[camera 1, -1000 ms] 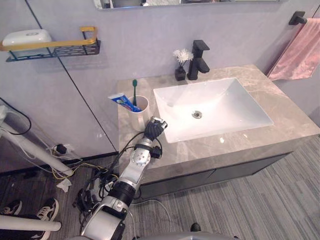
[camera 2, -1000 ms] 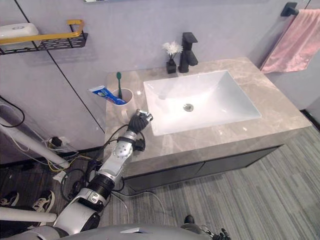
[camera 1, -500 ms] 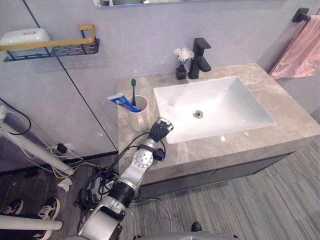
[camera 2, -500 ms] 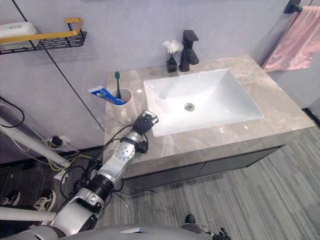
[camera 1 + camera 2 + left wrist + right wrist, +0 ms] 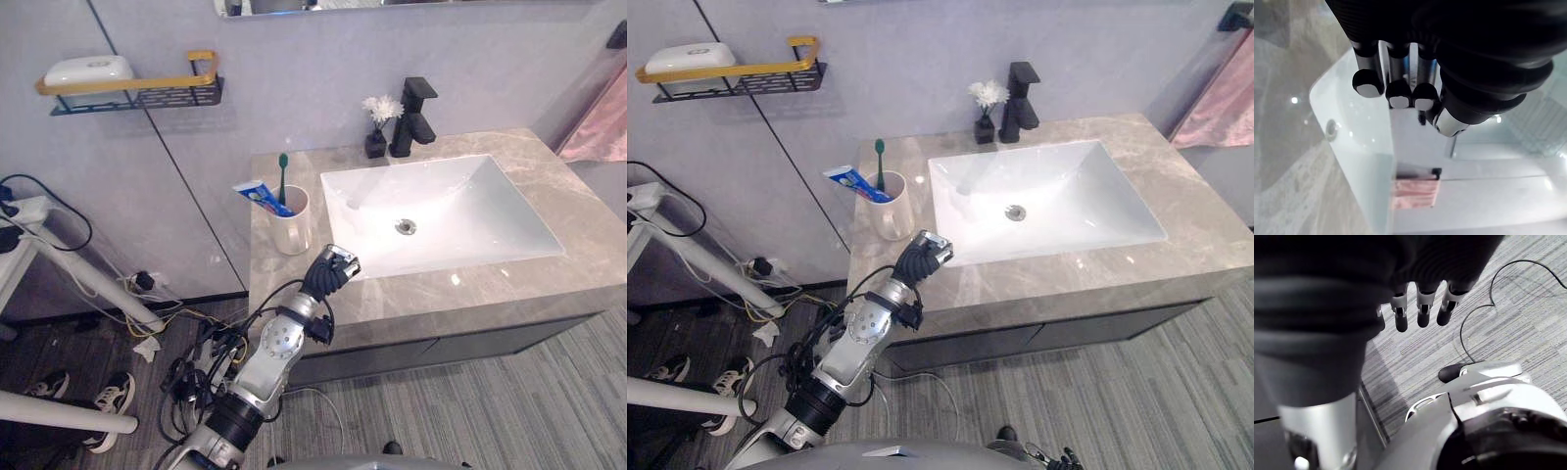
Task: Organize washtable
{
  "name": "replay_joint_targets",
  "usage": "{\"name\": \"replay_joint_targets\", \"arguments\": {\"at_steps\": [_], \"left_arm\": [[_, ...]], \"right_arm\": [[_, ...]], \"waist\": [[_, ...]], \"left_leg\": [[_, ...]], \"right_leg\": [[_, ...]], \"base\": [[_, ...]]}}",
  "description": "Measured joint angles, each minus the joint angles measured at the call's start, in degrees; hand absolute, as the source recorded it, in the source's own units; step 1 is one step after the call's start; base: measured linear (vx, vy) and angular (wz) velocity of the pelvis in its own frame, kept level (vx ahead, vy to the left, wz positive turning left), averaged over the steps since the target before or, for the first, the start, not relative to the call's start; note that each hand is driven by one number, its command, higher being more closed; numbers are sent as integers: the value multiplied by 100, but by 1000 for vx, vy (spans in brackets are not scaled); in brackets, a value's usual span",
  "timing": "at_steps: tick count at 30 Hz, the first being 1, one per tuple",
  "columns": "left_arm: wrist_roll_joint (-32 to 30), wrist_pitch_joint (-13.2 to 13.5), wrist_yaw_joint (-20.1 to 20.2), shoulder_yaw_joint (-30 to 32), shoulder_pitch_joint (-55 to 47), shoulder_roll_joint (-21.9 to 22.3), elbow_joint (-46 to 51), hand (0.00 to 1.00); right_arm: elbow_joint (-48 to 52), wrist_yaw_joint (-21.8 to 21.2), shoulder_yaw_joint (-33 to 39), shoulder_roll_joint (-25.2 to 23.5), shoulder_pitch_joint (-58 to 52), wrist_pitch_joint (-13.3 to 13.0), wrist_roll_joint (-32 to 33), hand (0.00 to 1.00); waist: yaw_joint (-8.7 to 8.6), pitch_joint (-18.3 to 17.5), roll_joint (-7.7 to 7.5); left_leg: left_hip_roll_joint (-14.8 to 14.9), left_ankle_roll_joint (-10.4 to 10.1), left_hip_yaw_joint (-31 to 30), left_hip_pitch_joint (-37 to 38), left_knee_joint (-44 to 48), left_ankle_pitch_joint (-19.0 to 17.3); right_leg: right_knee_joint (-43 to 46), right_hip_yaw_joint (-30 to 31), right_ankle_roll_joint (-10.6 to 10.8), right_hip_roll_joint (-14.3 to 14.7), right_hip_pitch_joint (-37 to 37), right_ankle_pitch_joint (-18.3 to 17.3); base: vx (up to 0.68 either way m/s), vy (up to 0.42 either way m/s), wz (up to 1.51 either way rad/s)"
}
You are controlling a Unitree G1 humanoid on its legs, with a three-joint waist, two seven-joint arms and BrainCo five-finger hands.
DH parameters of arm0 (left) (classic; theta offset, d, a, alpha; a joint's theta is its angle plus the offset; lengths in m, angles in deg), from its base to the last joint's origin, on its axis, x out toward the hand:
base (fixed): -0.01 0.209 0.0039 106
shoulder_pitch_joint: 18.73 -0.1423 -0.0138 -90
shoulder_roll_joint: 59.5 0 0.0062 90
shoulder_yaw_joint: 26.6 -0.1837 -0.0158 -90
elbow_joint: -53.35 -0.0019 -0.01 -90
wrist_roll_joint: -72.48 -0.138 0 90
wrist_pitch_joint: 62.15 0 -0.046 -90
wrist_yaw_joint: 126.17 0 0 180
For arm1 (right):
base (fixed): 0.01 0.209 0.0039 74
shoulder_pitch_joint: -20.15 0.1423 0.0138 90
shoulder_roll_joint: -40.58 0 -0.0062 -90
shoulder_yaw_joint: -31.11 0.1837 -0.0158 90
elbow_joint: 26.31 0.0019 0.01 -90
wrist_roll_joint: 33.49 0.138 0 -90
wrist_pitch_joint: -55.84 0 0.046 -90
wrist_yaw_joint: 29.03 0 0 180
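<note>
A white cup (image 5: 292, 221) stands on the grey marble washtable (image 5: 294, 294), left of the white sink (image 5: 519, 211). The cup holds a green toothbrush (image 5: 282, 173) and a blue-and-white toothpaste tube (image 5: 259, 196). My left hand (image 5: 329, 271) hovers over the counter's front left part, a little in front of the cup and apart from it. Its fingers (image 5: 1399, 93) are curled with nothing in them. Low by the floor my right hand (image 5: 1420, 308) hangs with relaxed fingers, holding nothing.
A black faucet (image 5: 415, 117) and a small dark vase with a white flower (image 5: 378, 129) stand behind the sink. A wall shelf (image 5: 137, 93) at the left carries a white soap box (image 5: 88, 70). A pink towel (image 5: 598, 132) hangs at the right.
The camera has moved, so the whole picture sits further right. My left hand has drawn back a little from the cup toward the counter's front edge, still curled.
</note>
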Motion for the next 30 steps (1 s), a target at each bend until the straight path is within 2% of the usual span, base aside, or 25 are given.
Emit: {"name": "replay_joint_targets", "arguments": {"at_steps": [4,8,13,19,24,30], "left_arm": [[-1,27,8,88,-338,-7,2,100],[-1,27,1,162,-550,-16,1,100],[-6,73,-12,547,-774,-13,-1,100],[-11,92,-66,786,-762,-6,-153,100],[-17,163,-141,814,-537,13,-500,100],[-19,86,-316,947,-73,35,-952,100]], "right_arm": [[-8,-1,-31,9,1,-1,8,0],[-49,0,-88,30,-2,0,8,0],[-60,0,-151,23,7,-1,8,0],[-61,3,-225,13,18,-1,11,0],[-67,8,-217,14,17,0,10,0],[-66,11,-213,10,20,3,6,0]], "waist": [[9,-1,-4],[107,-1,-21],[131,-29,-84],[131,-85,-163],[128,-103,-158],[91,-125,-162]], "left_leg": [[0,15,-80,-1,-1,11],[1,24,-92,-1,-1,17],[1,29,-99,-4,-1,23],[1,31,-96,2,-1,26],[1,44,-94,4,-2,37],[1,45,-79,12,-2,38]], "right_leg": [[5,-55,4,-1,36,-13],[29,-60,19,-4,32,-23],[31,-67,26,-4,33,-26],[32,-64,26,-4,37,-27],[32,-64,36,-4,39,-20],[31,-49,39,-4,36,-15]], "base": [[-9,-3,7],[0,0,0],[0,0,0],[0,0,0],[0,0,0],[0,0,0]]}}
